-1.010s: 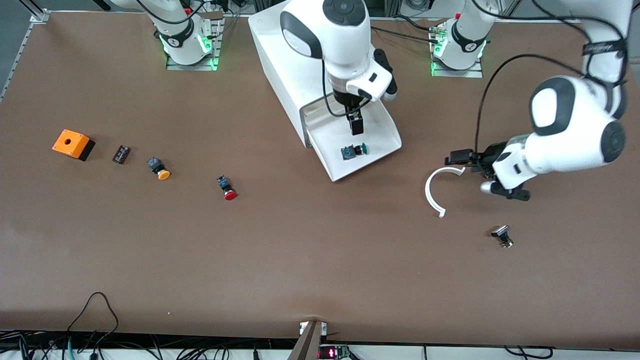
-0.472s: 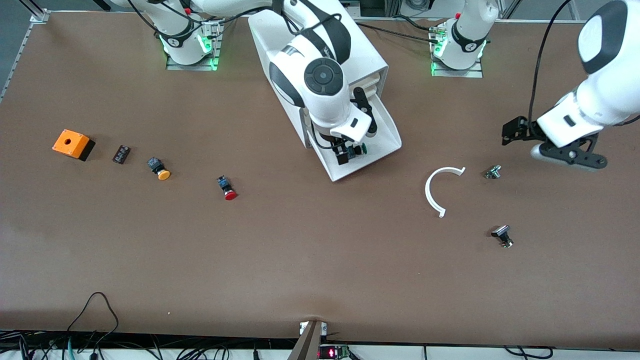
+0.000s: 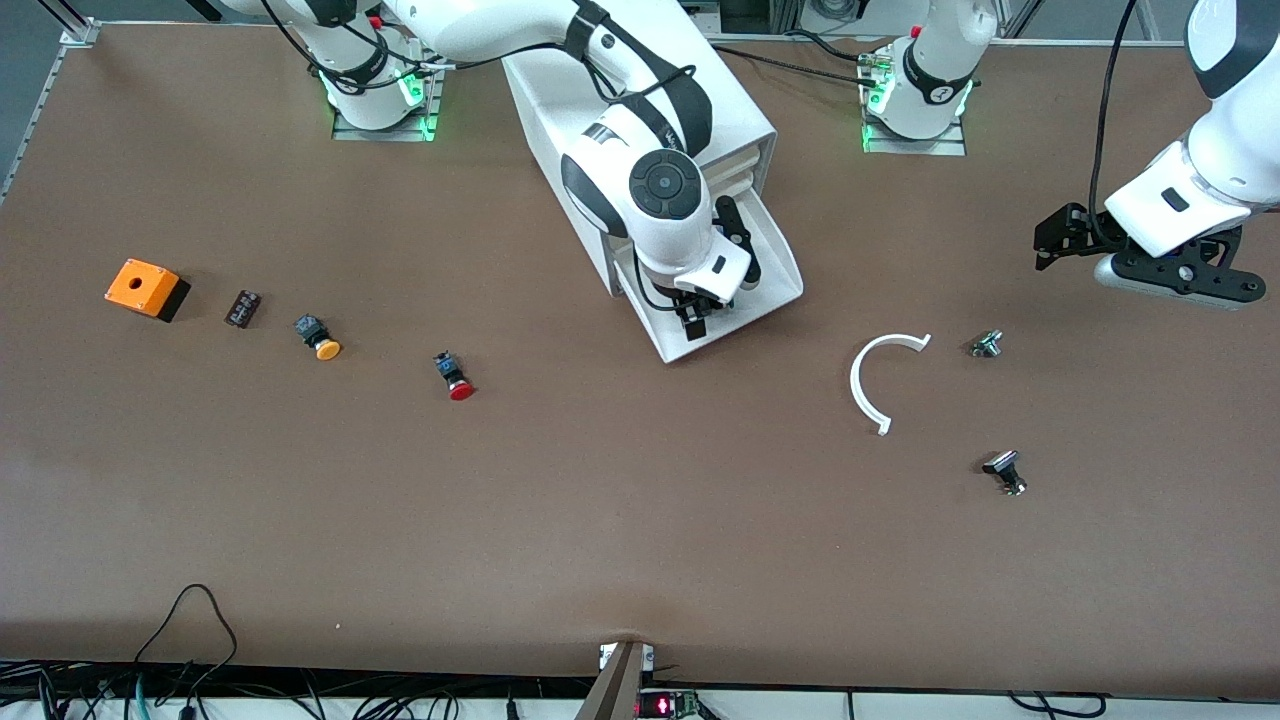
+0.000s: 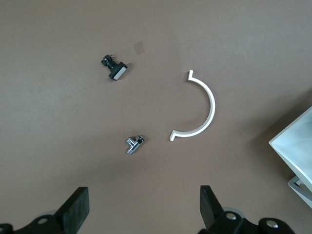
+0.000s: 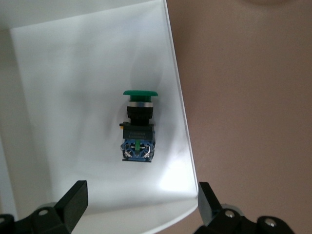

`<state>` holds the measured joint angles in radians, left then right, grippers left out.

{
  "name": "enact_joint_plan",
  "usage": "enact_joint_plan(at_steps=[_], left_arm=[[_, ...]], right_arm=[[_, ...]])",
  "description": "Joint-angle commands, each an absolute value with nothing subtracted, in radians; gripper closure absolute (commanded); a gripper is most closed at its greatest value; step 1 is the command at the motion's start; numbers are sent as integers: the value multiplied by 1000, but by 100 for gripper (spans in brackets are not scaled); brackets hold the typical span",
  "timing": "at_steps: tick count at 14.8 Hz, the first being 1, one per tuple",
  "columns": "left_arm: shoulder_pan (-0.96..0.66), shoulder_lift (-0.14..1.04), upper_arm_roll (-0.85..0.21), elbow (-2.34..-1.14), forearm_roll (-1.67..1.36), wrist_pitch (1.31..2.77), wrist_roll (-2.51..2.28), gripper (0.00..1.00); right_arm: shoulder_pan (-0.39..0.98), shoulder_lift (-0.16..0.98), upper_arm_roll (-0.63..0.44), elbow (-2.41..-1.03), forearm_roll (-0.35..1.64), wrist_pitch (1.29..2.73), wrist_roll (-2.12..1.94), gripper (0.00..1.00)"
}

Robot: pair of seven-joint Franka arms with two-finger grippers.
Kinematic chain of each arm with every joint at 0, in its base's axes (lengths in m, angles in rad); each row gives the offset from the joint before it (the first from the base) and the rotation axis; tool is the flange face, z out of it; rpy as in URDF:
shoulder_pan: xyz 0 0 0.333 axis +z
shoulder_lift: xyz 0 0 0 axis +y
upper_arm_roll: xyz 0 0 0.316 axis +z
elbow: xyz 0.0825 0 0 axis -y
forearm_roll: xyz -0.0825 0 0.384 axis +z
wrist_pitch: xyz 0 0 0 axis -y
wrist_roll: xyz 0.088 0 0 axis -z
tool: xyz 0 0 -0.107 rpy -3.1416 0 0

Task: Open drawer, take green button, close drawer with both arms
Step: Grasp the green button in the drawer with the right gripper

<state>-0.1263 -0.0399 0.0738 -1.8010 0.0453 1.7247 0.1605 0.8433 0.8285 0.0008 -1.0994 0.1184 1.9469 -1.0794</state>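
Observation:
The white cabinet [image 3: 735, 105] stands at the middle of the table's robot side, and its bottom drawer [image 3: 778, 268] is pulled open. The green-capped button [image 5: 138, 129] lies on its side in the drawer [image 5: 73, 73]; in the front view my right hand hides it. My right gripper [image 3: 693, 320] hangs over the drawer's outer part, just above the button, open and empty [image 5: 141, 209]. My left gripper [image 3: 1050, 242] is up over the table at the left arm's end, open and empty [image 4: 144, 209].
A white curved piece [image 3: 913, 342], a small silver part [image 3: 986, 344] and a black-grey part [image 3: 1004, 470] lie toward the left arm's end. A red button [image 3: 455, 377], an orange-yellow button [image 3: 318, 337], a small black piece [image 3: 242, 307] and an orange box [image 3: 145, 288] lie toward the right arm's end.
My right gripper has come down over the open drawer to just above the button. My left gripper has risen and drawn away from the curved piece, uncovering the silver part.

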Motion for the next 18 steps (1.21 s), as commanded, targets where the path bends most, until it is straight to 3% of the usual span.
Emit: enact_joint_plan(at_steps=[1,18], left_arm=[[-115,-43,71,-1779,71,1687,127,0],[-37,15,64,-1655,63,1689,106,0]], right_arm=[[856,874,3,-1054,137,1962,-1080,0],[891,942,2,-1058,130,2031,-979,0]])
